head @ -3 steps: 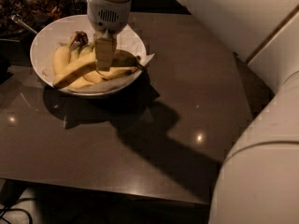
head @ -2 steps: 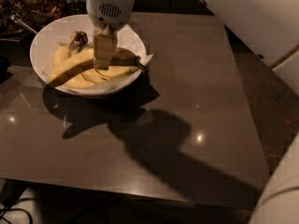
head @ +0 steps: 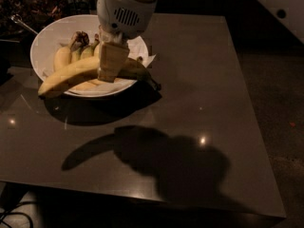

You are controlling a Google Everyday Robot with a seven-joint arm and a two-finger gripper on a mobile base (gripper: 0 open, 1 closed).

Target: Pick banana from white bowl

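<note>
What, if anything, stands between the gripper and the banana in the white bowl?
Nothing visible does. The gripper is clamped on the middle of the banana, over the near side of the white bowl. The shorter bananas lie behind it, out of the way.

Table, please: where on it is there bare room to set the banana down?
The right half of the table, beside the bowl, and the front strip are bare. The back-left corner is crowded: the bowl sits there, with the end effector gripping the banana above it.
</note>
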